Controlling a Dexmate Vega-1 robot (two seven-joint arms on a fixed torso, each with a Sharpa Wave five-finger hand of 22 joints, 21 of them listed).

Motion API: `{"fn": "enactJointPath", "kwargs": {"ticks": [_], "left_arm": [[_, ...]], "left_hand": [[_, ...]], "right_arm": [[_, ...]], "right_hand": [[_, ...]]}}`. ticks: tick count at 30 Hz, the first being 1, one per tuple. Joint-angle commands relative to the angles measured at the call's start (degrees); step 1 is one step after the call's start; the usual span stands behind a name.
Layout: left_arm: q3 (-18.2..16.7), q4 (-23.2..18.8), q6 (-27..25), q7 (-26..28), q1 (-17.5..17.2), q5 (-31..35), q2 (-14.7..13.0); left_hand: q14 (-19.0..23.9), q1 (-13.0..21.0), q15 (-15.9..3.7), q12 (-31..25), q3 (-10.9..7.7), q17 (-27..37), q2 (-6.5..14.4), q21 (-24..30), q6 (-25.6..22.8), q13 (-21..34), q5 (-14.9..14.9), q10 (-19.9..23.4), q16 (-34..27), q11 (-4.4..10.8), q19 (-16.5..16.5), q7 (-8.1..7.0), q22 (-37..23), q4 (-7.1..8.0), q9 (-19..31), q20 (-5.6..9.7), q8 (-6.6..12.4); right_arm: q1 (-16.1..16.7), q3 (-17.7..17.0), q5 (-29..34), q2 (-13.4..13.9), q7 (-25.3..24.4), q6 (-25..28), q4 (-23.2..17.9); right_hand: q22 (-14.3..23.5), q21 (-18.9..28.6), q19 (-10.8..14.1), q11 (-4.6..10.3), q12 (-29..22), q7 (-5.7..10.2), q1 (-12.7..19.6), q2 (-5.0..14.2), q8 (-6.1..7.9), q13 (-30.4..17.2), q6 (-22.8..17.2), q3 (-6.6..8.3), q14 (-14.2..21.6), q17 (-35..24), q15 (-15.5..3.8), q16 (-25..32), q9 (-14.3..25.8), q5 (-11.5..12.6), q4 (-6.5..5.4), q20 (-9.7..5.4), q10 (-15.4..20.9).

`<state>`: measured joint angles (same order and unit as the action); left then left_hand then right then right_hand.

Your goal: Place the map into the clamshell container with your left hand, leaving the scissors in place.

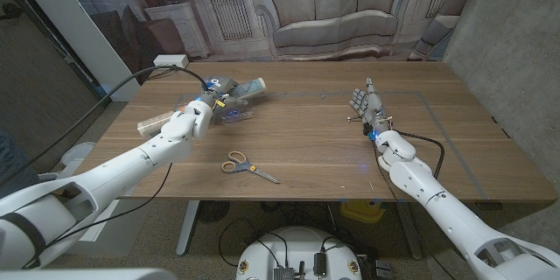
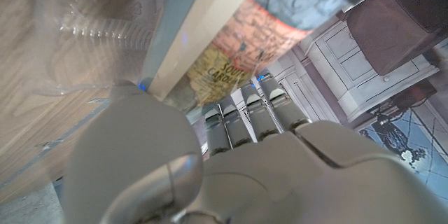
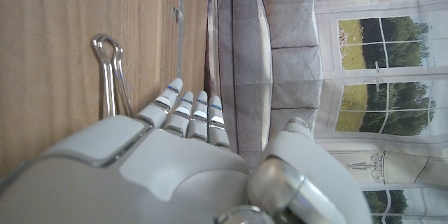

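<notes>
My left hand grips a long folded map at the table's far left, and the map sticks out on both sides of the hand. Just to its right, under the map's far end, lies the clear clamshell container. In the left wrist view the printed map lies across my fingers, with the clear plastic beside it. Scissors with orange and blue handles lie nearer the front edge, apart from both hands. My right hand stands at the right, fingers apart and holding nothing.
A metal binder clip is fixed to my right wrist. A white box sits beyond the table's far left corner. A black cable loops over the left arm. Bare wood stretches between the hands.
</notes>
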<state>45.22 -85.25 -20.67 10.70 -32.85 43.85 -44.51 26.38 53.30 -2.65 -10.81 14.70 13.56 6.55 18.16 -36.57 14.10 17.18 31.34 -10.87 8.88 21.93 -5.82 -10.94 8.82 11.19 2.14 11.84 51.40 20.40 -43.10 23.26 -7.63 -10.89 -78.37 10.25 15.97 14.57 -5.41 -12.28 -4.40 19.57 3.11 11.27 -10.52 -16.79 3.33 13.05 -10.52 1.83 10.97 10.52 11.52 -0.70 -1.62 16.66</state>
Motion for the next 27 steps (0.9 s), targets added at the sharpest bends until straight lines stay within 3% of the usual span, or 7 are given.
{"fn": "enactJointPath", "kwargs": {"ticks": [1, 14, 20, 27], "left_arm": [[-0.48, -0.64, -0.38, 0.45, -0.27, -1.32, -0.35], [-0.58, -0.71, -2.69, -0.66, -0.14, -2.72, 0.74], [-0.25, -1.32, -4.80, -3.13, 0.44, -3.19, 0.97], [-0.48, -2.09, -6.10, -4.10, 0.50, -4.28, 0.86]], "left_hand": [[-0.35, -0.73, -4.80, -0.30, 0.31, -0.01, -0.03, -0.33, 0.15, 0.06, 0.45, -0.12, -0.50, -0.13, -0.38, 0.28, -0.01, 0.48, 0.17, 0.06, -0.11], [-2.45, -5.04, -3.26, -0.12, 2.43, -0.34, -0.85, -1.26, 2.76, -0.11, 1.36, -2.18, -0.17, -1.23, -1.66, 1.38, 0.00, 1.10, 0.16, -1.11, -0.74], [-6.03, -8.27, -2.25, 0.21, 3.84, -0.73, -1.54, -2.84, 7.23, -0.28, 2.79, -6.08, 0.26, -1.95, -4.29, 2.35, 0.03, 0.63, 0.21, -3.01, -1.36], [-9.10, -9.71, -0.98, 0.41, 4.30, -0.99, -2.17, -3.96, 10.86, -0.34, 3.74, -9.73, 0.52, -2.50, -6.23, 3.10, 0.02, 0.28, 0.25, -3.93, -1.57]], "right_arm": [[0.28, 0.06, 0.15, 0.10, -0.40, 0.12, -0.80], [0.99, -0.09, 0.10, 0.66, -1.03, 0.74, -2.07], [1.18, -0.08, 0.10, 0.73, -1.19, 0.83, -2.44], [1.29, 0.01, 0.22, 0.74, -1.42, 0.88, -2.72]], "right_hand": [[0.35, -0.07, 0.79, -0.05, -0.11, 0.28, 0.22, 0.35, -0.09, -0.31, -0.29, 0.14, 0.32, -0.20, 0.09, -0.01, 0.29, -0.21, 0.35, 0.04, 0.62], [0.35, -0.22, 0.84, 0.03, -0.11, 0.32, 0.22, 0.36, -0.08, -0.31, -0.32, 0.11, 0.35, -0.20, 0.10, 0.00, 0.29, -0.23, 0.40, 0.08, 0.62], [0.36, -0.29, 0.83, 0.04, -0.11, 0.37, 0.22, 0.36, -0.08, -0.31, -0.33, 0.10, 0.37, -0.20, 0.07, 0.00, 0.29, -0.23, 0.42, 0.12, 0.63], [0.36, -0.36, 0.85, 0.01, -0.10, 0.42, 0.22, 0.37, -0.08, -0.31, -0.34, 0.09, 0.34, -0.20, 0.07, -0.02, 0.29, -0.24, 0.44, 0.16, 0.60]]}}
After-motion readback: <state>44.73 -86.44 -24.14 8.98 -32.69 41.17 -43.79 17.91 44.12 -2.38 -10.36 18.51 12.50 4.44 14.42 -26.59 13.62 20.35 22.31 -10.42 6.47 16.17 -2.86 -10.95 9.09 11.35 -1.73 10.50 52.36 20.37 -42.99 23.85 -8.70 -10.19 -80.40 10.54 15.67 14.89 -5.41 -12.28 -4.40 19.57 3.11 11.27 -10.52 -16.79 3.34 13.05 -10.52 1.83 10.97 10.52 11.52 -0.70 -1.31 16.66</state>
